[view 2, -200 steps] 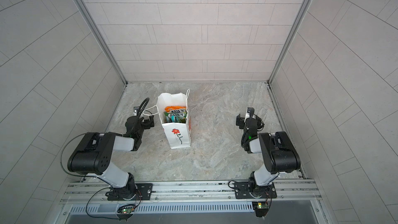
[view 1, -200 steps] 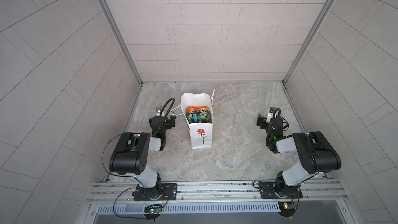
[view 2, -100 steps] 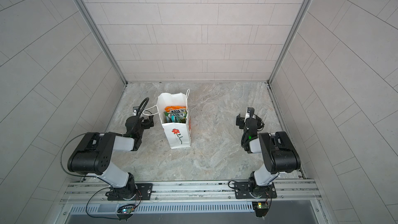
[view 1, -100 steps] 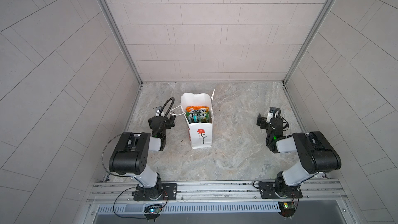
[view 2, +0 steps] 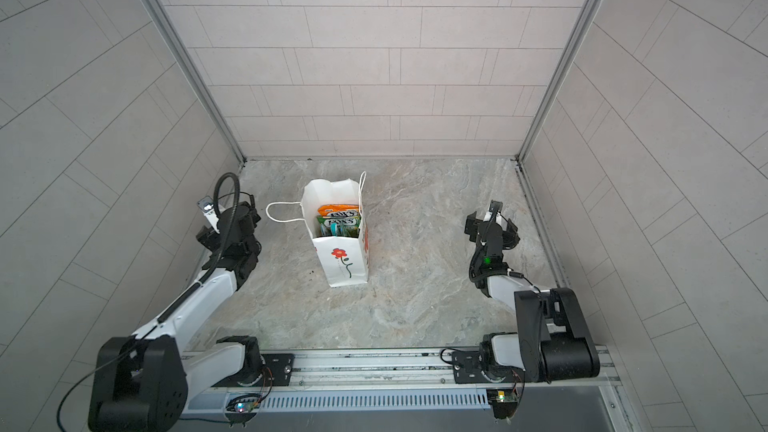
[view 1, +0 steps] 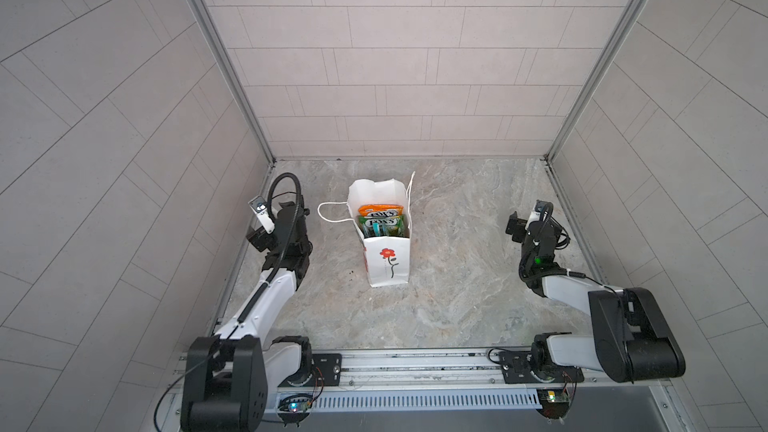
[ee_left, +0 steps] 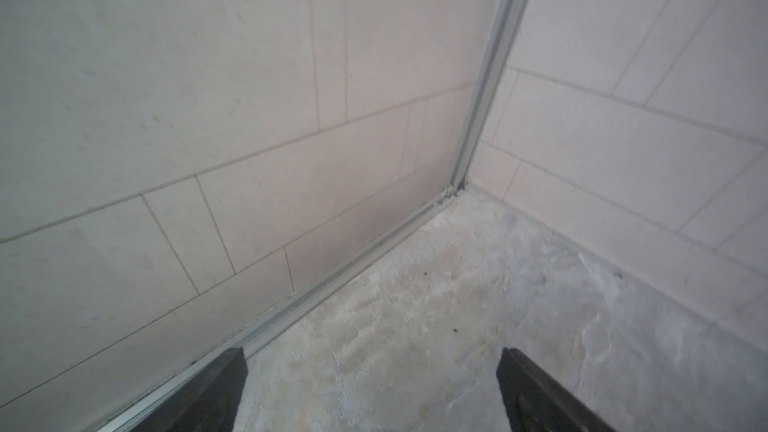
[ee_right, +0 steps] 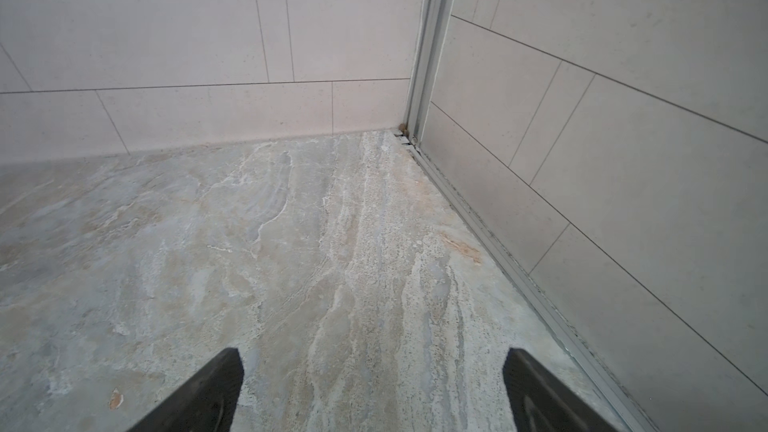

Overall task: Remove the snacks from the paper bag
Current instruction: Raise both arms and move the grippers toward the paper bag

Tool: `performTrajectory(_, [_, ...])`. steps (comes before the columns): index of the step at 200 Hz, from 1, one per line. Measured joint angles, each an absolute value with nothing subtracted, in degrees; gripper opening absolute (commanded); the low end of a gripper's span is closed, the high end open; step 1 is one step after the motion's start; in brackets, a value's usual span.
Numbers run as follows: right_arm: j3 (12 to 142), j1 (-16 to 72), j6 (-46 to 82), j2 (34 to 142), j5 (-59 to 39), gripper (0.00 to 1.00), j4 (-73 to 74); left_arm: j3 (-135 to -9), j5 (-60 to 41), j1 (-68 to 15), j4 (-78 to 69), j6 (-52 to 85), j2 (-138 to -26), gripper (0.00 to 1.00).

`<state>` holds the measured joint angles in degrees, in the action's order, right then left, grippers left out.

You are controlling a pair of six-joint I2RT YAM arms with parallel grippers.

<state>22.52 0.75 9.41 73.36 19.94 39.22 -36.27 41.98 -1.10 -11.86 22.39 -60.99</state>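
Snacks [view 1: 380, 222] sit in paper bag [view 1: 384, 278] — left end effector [ee_left: 370, 353], right end effector [ee_right: 374, 353] released, arms [view 1: 274, 288] folded low.

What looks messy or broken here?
Nothing much. The paper bag stands upright with the snacks tucked inside, none spilled. Only one cord handle flops sideways onto the table instead of standing up, and a few dark specks lie beside the bag.
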Motion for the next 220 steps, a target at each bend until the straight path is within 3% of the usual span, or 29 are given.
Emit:
performTrajectory(39, [28.25, 0.75, 18.24, 66.83, 16.97, 0.99, 26.83, -44.86, 38.0, -1.1, 2.04, 26.46, -52.84, 1.0])
performTrajectory(106, [36.71, 0.75, 23.14, 65.89, 0.67, 0.99, 13.34, -53.49, 3.22, -1.13, 13.23, 32.23, -48.9, 0.99])
performTrajectory(161, [37.45, 0.78, 23.22, 65.89, -5.72, 0.99, 10.07, -58.11, -15.68, -1.13, 19.22, 36.45, -52.45, 0.77])
performTrajectory(220, [37.52, 0.86, 23.49, 65.95, -7.49, 0.99, 9.06, -58.54, -22.68, -1.13, 24.05, 37.74, -55.0, 0.58])
